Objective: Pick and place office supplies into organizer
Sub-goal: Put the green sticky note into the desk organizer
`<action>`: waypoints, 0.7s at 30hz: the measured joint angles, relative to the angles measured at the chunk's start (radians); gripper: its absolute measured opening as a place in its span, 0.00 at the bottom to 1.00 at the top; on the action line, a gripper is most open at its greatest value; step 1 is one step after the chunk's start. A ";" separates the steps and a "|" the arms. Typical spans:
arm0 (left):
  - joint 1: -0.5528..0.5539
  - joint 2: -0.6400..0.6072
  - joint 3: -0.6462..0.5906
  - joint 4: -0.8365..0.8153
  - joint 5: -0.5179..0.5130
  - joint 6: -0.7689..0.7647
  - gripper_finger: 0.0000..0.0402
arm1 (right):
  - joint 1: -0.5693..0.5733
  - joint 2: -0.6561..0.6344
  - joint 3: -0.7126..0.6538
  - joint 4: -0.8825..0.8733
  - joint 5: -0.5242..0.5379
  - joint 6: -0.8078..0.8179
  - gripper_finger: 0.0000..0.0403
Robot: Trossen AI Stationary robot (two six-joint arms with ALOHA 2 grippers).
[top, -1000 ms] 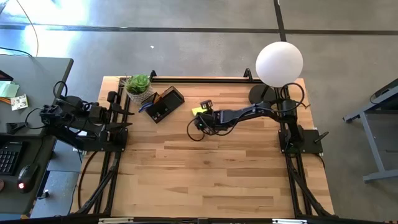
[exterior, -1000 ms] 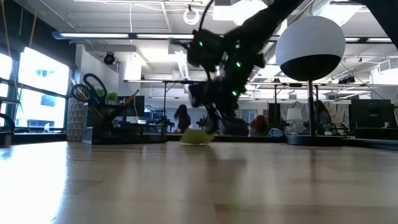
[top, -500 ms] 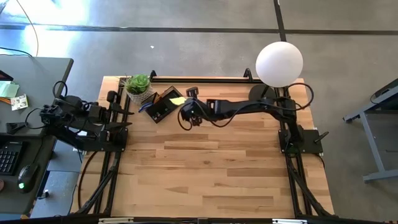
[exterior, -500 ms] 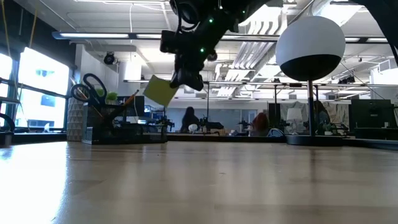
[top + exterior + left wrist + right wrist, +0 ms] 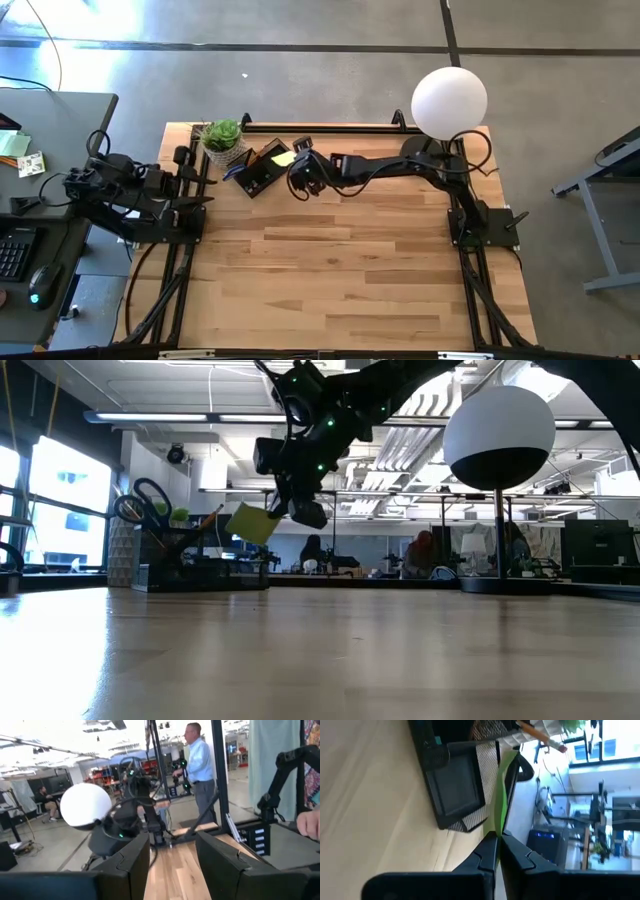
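High view: the right gripper [image 5: 291,165] pinches the sticky-note pad [image 5: 284,159] in the air, just over the organizer's [image 5: 262,167] right end.

Right gripper [image 5: 283,510] raised, jaws clamped; left arm parked.

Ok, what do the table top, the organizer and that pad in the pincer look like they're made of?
Table top: light wood planks, visible grain, slight sheen. Organizer: dark, apparently metal mesh, woven walls. Sticky-note pad: yellow-green paper, matte, thin edge-on in the right pincer.
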 joint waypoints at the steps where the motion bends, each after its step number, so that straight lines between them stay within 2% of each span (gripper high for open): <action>1: 0.000 0.003 -0.001 0.001 0.000 0.000 0.37 | -0.002 0.000 0.000 0.002 -0.016 -0.010 0.01; 17: 0.000 0.140 0.000 0.064 -0.003 -0.003 0.37 | -0.056 0.013 0.000 0.087 -0.121 -0.160 0.00; 21: 0.000 0.186 0.000 0.082 -0.042 -0.026 0.37 | -0.072 0.013 0.000 0.091 -0.199 -0.186 0.01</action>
